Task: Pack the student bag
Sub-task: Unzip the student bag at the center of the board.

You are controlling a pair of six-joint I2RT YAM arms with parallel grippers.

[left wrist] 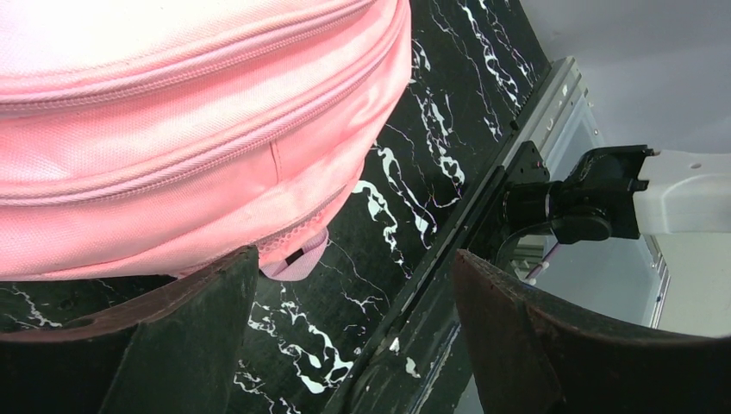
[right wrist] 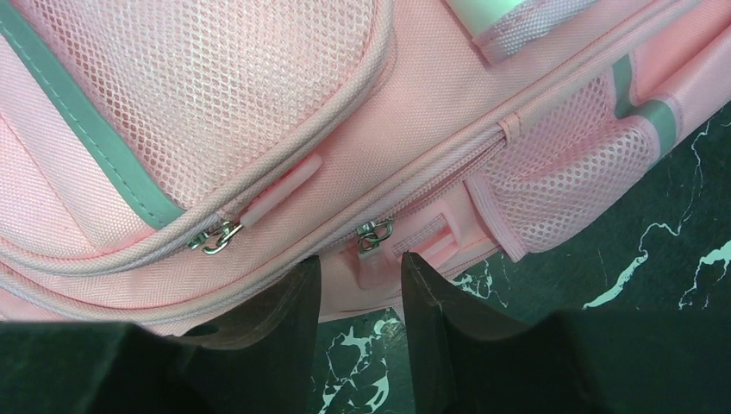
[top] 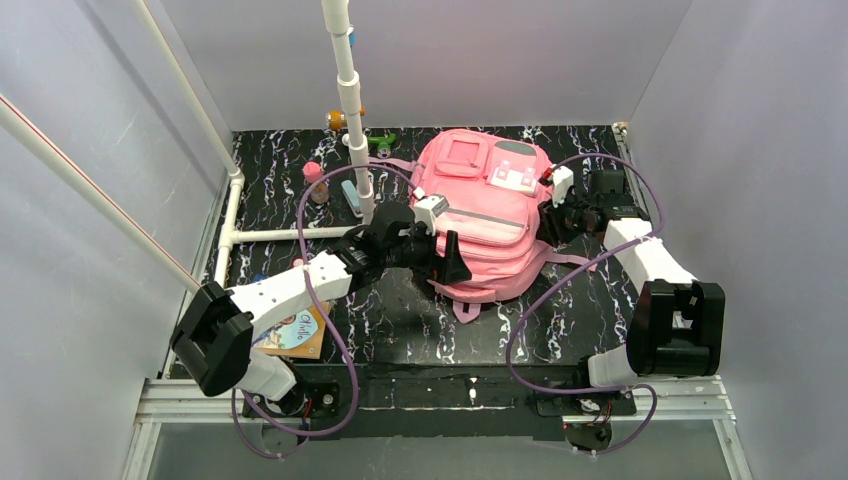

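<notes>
One pink backpack lies flat toward the back of a black marbled table; the left gripper hangs at its near edge, fingers wide apart, nothing between them; the right gripper is at its right side, fingers narrowly parted around a zip pull; whether they pinch it, I cannot tell.

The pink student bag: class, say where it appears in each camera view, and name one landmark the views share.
Top external: the student bag lies right of centre, towards the table's far edge.
Left wrist: it fills the upper left.
Right wrist: it fills most of the picture.
Shared landmark: the black marbled tabletop.
</notes>
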